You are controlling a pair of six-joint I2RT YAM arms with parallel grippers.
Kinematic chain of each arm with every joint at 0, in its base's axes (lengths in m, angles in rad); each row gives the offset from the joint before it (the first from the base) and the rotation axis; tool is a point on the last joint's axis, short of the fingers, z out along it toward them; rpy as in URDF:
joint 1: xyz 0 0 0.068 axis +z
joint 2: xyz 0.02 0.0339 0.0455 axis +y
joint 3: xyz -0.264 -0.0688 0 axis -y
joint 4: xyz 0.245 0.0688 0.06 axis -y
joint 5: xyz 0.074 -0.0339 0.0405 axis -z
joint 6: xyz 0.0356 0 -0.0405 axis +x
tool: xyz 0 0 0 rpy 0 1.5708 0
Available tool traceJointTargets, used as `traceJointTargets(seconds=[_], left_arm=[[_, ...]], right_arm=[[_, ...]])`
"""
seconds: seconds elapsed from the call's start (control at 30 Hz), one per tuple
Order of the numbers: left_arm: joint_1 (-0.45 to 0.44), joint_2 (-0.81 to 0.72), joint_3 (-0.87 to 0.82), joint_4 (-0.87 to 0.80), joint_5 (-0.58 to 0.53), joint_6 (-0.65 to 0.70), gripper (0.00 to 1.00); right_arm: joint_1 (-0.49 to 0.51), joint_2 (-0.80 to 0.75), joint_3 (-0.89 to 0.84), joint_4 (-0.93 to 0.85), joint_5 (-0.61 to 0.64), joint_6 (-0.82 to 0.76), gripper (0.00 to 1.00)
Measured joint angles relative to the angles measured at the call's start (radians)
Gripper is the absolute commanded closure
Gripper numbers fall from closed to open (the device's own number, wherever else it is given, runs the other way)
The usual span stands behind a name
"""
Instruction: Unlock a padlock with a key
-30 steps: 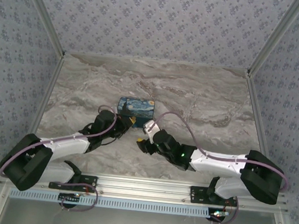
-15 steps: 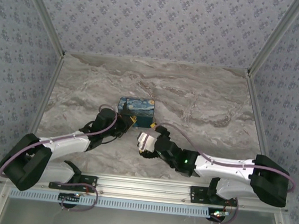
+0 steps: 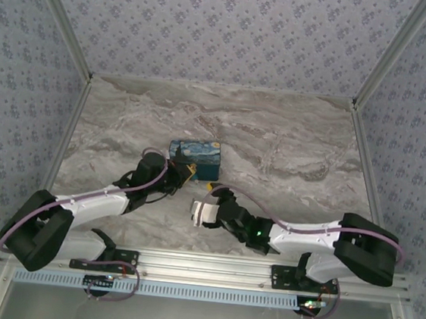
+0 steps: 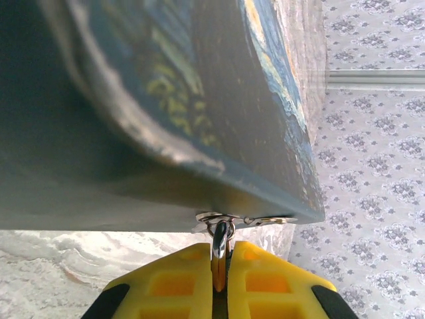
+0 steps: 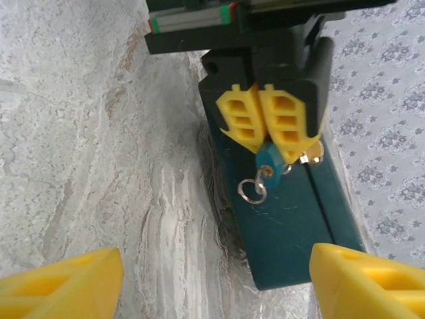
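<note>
Padlock [image 5: 269,159], teal: likely light, rigid and slippery; sits against the side of the tin box [image 5: 292,226], shackle clenched in the left pincer [image 4: 221,256], best held there; right pincer [image 5: 212,266] released, facing the box.

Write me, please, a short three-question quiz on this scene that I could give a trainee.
1. True or false: the right end effector is shut on the teal padlock.
2. What is the left end effector pinching? A) the teal padlock against the starry-night tin box; B) the box's lid; C) nothing.
3. In the right wrist view, what hangs from the teal padlock?

Key: 1. False: it is open and apart from the teal padlock. 2. A. 3. A small silvery ring.
</note>
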Motion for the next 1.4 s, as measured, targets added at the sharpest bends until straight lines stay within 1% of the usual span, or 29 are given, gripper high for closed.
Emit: traceJointTargets(seconds=[0.03,0.1,0.2,0.37,0.43,0.57,0.7,0.73,0.77,0.9,0.97,1.07,1.13,1.27,1.4], left_arm=[[0.000,0.000,0.002,0.000,0.002,-0.004,1.00],[0.000,0.000,0.002,0.000,0.003,-0.007,1.00],[0.000,0.000,0.002,-0.002,0.003,-0.011,1.00],[0.000,0.000,0.002,-0.002,0.003,-0.014,1.00],[0.000,0.000,0.002,-0.002,0.003,-0.014,1.00],[0.000,0.000,0.002,-0.002,0.003,-0.014,1.00],[0.000,0.000,0.002,-0.002,0.003,-0.014,1.00],[0.000,0.000,0.002,-0.002,0.003,-0.014,1.00],[0.000,0.000,0.002,-0.002,0.003,-0.014,1.00],[0.000,0.000,0.002,-0.002,0.003,-0.014,1.00],[0.000,0.000,0.002,-0.002,0.003,-0.014,1.00],[0.000,0.000,0.002,-0.002,0.003,-0.014,1.00],[0.000,0.000,0.002,-0.003,0.003,-0.014,1.00],[0.000,0.000,0.002,-0.003,0.003,-0.015,1.00],[0.000,0.000,0.002,-0.002,0.003,-0.018,1.00]], right_arm=[[-0.008,0.014,0.002,0.012,-0.006,0.003,0.35],[-0.025,0.033,0.008,0.033,-0.018,0.013,0.36],[-0.056,0.048,0.015,0.059,-0.035,0.027,0.43],[-0.087,0.057,0.038,0.083,-0.059,0.045,0.46],[-0.088,0.069,0.049,0.093,-0.065,0.048,0.51],[-0.088,0.114,0.068,0.124,-0.072,0.052,0.54],[-0.091,0.151,0.075,0.145,-0.072,0.053,0.62],[-0.091,0.158,0.077,0.151,-0.072,0.055,0.67],[-0.091,0.166,0.081,0.156,-0.072,0.058,0.69],[-0.093,0.188,0.092,0.180,-0.071,0.061,0.72],[-0.095,0.195,0.093,0.188,-0.070,0.062,0.75],[-0.095,0.203,0.094,0.192,-0.063,0.064,0.76],[-0.097,0.207,0.095,0.197,-0.058,0.068,0.81],[-0.098,0.214,0.098,0.212,-0.045,0.072,0.82],[-0.099,0.227,0.105,0.219,-0.037,0.079,0.85]])
